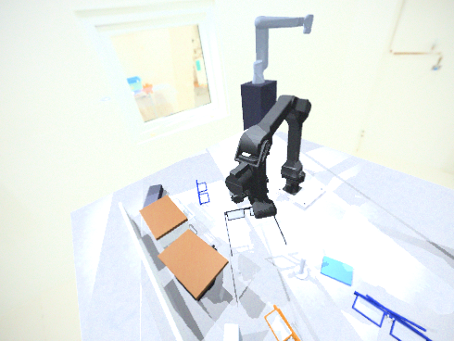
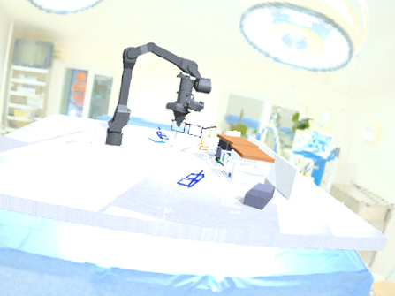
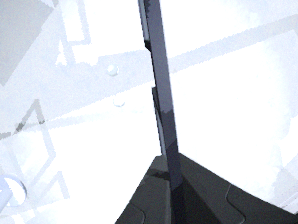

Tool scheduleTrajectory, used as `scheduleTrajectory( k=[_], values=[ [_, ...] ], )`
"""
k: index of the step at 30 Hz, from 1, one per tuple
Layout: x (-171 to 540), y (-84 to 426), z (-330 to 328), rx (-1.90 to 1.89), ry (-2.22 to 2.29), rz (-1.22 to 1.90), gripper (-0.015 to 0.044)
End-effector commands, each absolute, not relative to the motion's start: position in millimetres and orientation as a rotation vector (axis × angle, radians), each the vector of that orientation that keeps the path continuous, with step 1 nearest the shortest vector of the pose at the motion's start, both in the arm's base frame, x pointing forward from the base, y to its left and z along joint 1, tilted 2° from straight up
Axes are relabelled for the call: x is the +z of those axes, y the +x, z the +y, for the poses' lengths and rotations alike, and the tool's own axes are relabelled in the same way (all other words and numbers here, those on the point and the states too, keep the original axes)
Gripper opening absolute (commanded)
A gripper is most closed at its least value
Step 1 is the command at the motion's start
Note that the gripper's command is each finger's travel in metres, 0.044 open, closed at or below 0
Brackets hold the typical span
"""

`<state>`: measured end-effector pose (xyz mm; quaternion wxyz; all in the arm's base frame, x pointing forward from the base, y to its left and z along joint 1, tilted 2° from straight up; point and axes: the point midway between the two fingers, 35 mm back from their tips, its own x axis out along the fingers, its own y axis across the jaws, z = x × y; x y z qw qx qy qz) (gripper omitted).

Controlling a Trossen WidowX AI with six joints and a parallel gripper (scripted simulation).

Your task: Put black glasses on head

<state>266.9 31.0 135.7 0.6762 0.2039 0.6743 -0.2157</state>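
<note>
My gripper (image 1: 264,214) (image 2: 178,124) (image 3: 168,163) is shut on the black glasses (image 1: 228,216) (image 2: 195,125) (image 3: 163,95) near one end of their front. They hang above the table, with both temples open and pointing toward the lower edge in the top view. In the exterior view, a small green tag (image 2: 219,160) shows low beside a dark shape (image 2: 220,153) under the farther orange-brown board. In the top view, the boards hide most of what stands beneath them, so the heads' faces and ears cannot be made out.
Two orange-brown boards (image 1: 194,263) (image 1: 163,217) roof the display area, with an upright panel (image 2: 284,174) behind. Blue glasses (image 1: 198,192), larger blue glasses (image 1: 371,313), orange glasses (image 1: 269,320), a cyan block (image 1: 336,271), a white post (image 1: 302,266) and a dark block (image 2: 259,196) stand or lie around.
</note>
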Motion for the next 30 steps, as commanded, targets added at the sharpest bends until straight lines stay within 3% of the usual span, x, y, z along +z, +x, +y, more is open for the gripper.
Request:
scheduleTrajectory(
  k=[1, 19, 30],
  values=[
    [137.6, 263.3, 12.0, -0.426, 0.392, 1.524, 0.0],
    [138.1, 241.8, -60.7, -0.173, 0.122, 1.565, 0.0],
    [133.7, 241.4, -63.6, -0.164, 0.112, 1.566, 0.0]
  ],
)
